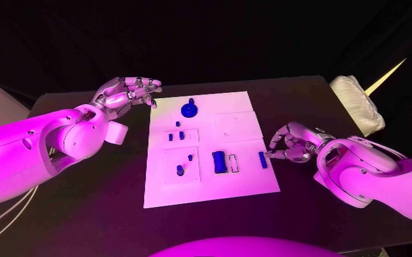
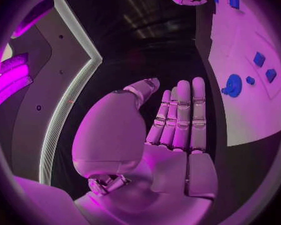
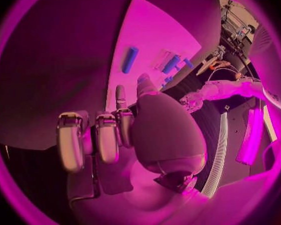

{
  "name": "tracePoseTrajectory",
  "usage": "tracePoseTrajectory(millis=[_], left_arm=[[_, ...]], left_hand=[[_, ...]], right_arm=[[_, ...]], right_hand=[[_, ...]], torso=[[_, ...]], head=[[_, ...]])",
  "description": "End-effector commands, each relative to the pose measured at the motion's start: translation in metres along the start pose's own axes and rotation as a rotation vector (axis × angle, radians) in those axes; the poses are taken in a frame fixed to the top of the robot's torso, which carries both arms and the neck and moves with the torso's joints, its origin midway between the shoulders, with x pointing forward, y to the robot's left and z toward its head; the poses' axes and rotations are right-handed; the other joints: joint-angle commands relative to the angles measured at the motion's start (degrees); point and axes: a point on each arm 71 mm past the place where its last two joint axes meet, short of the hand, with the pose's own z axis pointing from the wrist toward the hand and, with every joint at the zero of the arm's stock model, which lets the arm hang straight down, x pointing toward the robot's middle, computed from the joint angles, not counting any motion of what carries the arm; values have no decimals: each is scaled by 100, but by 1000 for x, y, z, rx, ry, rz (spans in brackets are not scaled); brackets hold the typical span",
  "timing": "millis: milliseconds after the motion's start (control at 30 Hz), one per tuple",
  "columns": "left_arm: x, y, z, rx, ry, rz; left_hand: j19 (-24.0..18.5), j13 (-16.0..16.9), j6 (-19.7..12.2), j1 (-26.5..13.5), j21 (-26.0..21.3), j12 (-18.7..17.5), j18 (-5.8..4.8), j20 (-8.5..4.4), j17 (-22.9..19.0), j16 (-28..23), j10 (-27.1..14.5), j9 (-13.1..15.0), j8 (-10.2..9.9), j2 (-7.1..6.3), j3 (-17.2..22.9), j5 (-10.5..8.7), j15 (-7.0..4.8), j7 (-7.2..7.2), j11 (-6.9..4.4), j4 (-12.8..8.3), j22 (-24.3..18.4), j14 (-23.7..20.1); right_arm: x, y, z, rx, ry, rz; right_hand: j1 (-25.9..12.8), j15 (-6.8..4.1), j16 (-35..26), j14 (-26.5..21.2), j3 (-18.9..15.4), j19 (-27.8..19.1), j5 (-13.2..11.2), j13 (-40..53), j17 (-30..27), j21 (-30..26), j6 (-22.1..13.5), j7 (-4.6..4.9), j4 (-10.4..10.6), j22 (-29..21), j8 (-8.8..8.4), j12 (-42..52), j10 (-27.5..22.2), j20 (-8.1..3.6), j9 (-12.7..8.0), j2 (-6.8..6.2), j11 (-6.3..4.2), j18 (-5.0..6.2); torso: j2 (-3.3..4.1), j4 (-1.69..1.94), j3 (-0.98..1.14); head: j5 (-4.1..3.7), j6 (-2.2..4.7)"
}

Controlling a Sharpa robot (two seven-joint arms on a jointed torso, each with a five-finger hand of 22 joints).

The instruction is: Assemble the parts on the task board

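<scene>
Left hand [image 1: 127, 95] hovers over the counter [image 1: 86, 209], fingers together and partly curled, holding nothing, just beside the task board's [image 1: 240, 111] far left corner. Blue parts [image 1: 219, 161] lie between the hands. Right hand [image 1: 292, 144], fingers curled on nothing, sits just off the board's right edge.
</scene>
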Motion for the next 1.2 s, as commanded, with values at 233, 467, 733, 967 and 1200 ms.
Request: tracePoseTrajectory(millis=[233,467,733,967,1200], left_arm=[[2,0,0,7,17,-13],[2,0,-1,6,19,-15],[1,0,-1,5,20,-15],[1,-1,-2,5,19,-15],[1,-1,-2,4,18,-15]], left_hand=[[42,-5,41,6,-13,33,79,-7,-5,-29,-26,9,-21,31,-1,-16,-4,-12,2,19,-5,-27],[49,-8,42,11,-24,37,79,-8,-7,-28,-26,11,-21,29,-4,-16,-4,-13,1,22,-13,-29],[49,-8,42,11,-24,37,79,-8,-7,-28,-26,11,-21,29,-4,-16,-4,-13,1,22,-13,-29],[49,-8,42,11,-24,37,79,-8,-7,-28,-26,11,-21,29,-4,-16,-4,-13,1,22,-13,-29],[49,-8,42,11,-24,37,79,-8,-7,-28,-26,11,-21,29,-4,-16,-4,-13,1,22,-13,-29]], right_arm=[[21,4,3,-2,34,-68],[29,7,8,-1,48,-78],[38,11,14,-4,61,-109],[48,12,19,-3,79,-154],[54,14,21,-5,97,-190]], right_hand=[[-146,8,23,585,98,548,-17,988,1461,-1,77,-9,2,1453,35,-21,221,43,15,-37,-8,-88],[-169,1,22,584,153,548,-3,994,1458,0,100,-20,-4,1454,44,-13,225,38,23,-17,-17,-88],[-56,-19,20,584,295,549,26,995,1456,2,134,-44,-35,1456,59,-19,226,20,36,5,-40,-89],[133,-36,24,586,428,553,46,999,1464,15,156,-64,-68,1460,66,-19,228,4,43,12,-58,-91],[713,-73,25,586,995,558,595,1003,1467,29,200,-96,-201,1466,18,-35,221,-36,4,-128,-94,-95]], torso=[[3,-9,1],[9,15,-12],[3,-4,-2],[0,3,-4],[-6,-3,-6]], head=[[56,-28],[42,-51],[59,-79],[62,-95],[61,-98]])
